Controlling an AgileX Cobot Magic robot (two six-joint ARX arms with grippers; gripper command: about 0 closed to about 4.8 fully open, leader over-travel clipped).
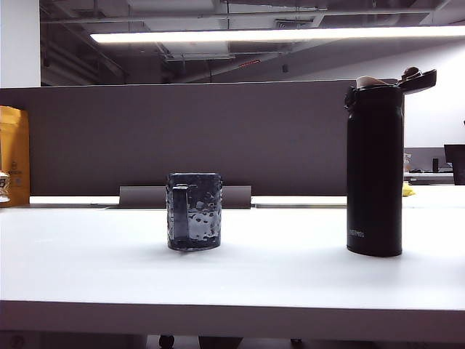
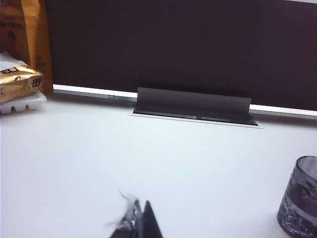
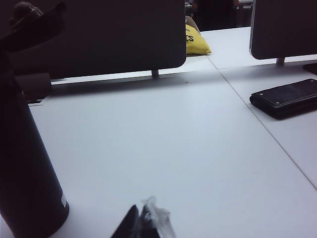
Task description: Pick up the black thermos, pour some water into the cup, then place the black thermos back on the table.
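Black thermos (image 1: pixel 375 171) upright on the white counter (image 1: pixel 276 280), on the right of the exterior view, long axis vertical, flip lid open. Cup (image 1: pixel 194 211) upright near centre, well apart from thermos, handle toward the camera.

Neither arm visible in the exterior view; both low and back from the objects.

Right claw (image 3: pixel 141 225): tips together, narrow, holding nothing. Thermos (image 3: pixel 27 163) close by in the right wrist view, off to one side of the tips, not touching.

Left claw (image 2: pixel 137 223): tips pinched to a point, empty. Only the cup (image 2: pixel 300 198) at the edge of its view; no thermos.

Judgement: right arm nearer the thermos; pick-up is its job. Claw needs widening first, then a level side approach to the vertical body. Tall and slim, so tipping risk if nudged high.
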